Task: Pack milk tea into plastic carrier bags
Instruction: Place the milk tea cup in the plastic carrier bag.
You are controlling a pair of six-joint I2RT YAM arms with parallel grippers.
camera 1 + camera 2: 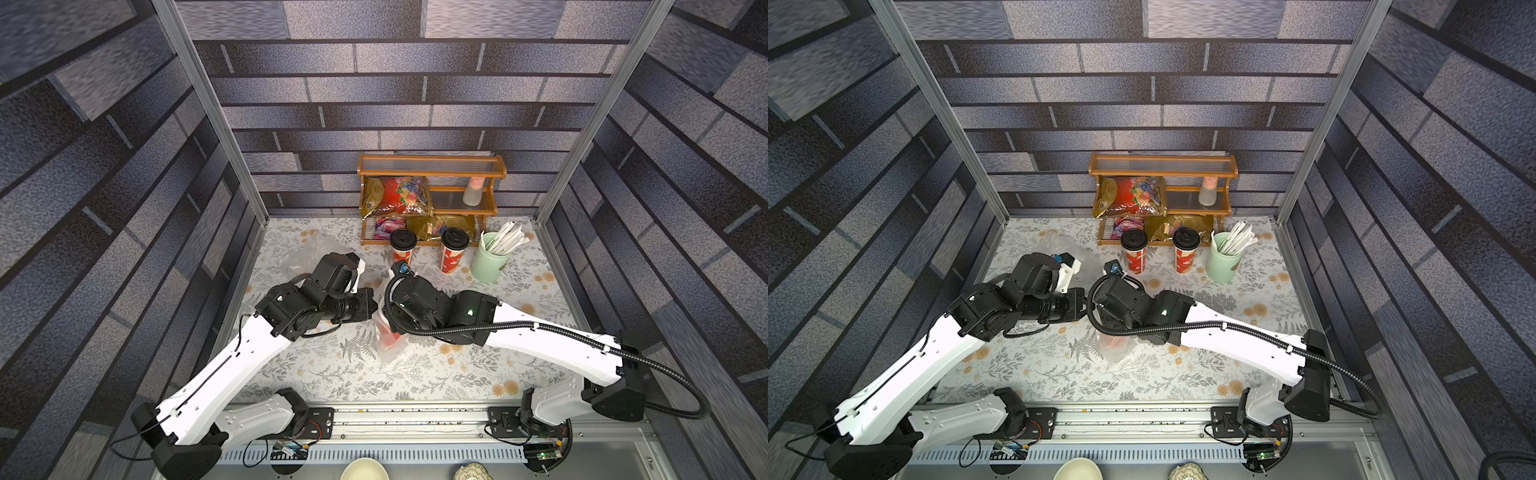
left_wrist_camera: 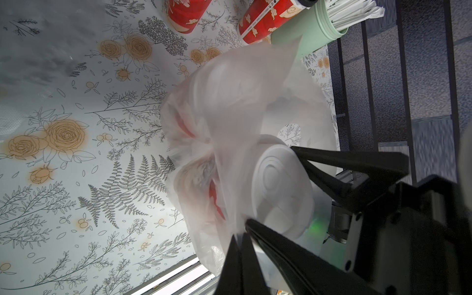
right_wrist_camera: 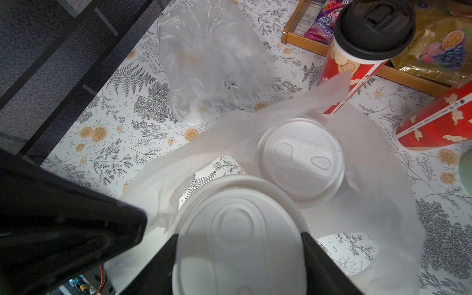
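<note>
Mid-table, the cloudy, crinkly bag [image 3: 370, 178] is holding two white-lidded red cups [image 3: 301, 158]. The left gripper [image 2: 241, 233] is pinching its rim, and the right gripper [image 3: 238, 242] is clamping one of the cups at its mouth.

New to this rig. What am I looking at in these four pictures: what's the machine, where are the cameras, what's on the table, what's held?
Two robot arms work at a flower-patterned table. Two pictures come from one stereo camera overhead, so they look nearly identical. The other two come from a camera on each arm's wrist.

The left gripper is shut, pinching the edge of a clear plastic carrier bag. The right gripper is closed on a white-lidded cup at the bag's mouth. A second white-lidded cup is also inside.

Standing loose are two black-lidded red cups, a green cup of straws, a spare bag and a wooden rack with snack packets.
</note>
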